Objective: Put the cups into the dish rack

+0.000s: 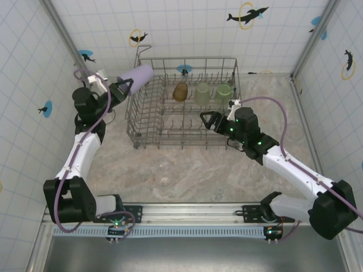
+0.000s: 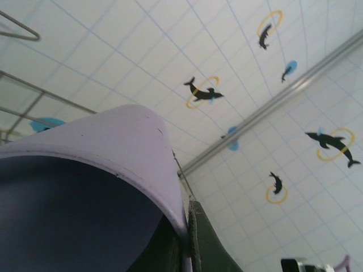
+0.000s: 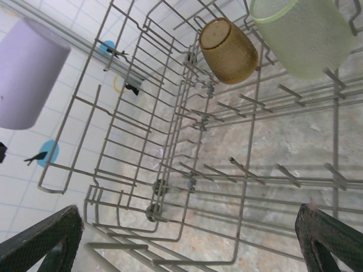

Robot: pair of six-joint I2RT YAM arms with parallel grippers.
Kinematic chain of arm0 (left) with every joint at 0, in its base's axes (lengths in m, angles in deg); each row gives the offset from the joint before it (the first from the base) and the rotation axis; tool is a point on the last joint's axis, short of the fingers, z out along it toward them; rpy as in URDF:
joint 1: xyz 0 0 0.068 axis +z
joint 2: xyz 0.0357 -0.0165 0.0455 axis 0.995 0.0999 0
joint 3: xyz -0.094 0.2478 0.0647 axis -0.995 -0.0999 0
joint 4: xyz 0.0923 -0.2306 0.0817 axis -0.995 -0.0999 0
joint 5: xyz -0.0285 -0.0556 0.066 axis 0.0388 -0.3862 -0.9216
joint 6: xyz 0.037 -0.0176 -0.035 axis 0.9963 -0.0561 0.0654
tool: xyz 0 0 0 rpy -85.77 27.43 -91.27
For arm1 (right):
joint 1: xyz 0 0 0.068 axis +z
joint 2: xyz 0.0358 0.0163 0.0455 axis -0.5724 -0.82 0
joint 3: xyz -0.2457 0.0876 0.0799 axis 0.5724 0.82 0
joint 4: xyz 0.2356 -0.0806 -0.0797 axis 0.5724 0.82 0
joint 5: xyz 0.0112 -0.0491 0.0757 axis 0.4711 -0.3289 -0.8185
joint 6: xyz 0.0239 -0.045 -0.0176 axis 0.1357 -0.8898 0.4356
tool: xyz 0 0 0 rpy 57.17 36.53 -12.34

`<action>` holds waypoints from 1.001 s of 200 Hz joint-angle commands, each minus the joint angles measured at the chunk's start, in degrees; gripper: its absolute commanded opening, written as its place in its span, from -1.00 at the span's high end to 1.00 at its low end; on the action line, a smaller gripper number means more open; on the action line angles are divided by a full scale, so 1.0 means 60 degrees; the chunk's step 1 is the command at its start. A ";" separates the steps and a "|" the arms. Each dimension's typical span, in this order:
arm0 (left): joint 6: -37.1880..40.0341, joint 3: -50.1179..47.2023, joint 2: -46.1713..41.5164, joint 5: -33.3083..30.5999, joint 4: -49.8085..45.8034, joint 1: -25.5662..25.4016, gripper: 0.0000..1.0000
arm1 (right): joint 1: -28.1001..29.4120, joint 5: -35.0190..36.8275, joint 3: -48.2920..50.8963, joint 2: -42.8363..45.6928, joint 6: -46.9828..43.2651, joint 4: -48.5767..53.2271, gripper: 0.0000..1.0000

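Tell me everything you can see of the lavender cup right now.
The lavender cup is a plain, opaque, matte tumbler that looks like plastic, with a shadowed inside. The left hand is shut on its rim and holds it in the air, tipped on its side, base pointing toward the dish rack's far left corner. It seems clear of the wires.

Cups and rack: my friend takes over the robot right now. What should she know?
Left gripper: shut on the lavender cup, held in the air by the dish rack's far left corner.
Right gripper: open, empty, over the rack's near right part.
Done: amber cup and two green cups sit in the far row.
To do: put the lavender cup in the rack.
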 commanded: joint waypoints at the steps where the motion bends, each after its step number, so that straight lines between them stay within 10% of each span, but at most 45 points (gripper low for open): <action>1: -0.0064 0.0182 0.0092 0.0615 0.0802 -0.0335 1.00 | 0.0118 -0.0117 0.0040 -0.0270 0.0318 -0.1021 -0.99; 200: -0.0623 -0.0934 0.0720 0.2789 0.3007 -0.1203 1.00 | 0.0719 -0.0903 -0.2480 -0.3687 0.1346 -0.4504 -0.99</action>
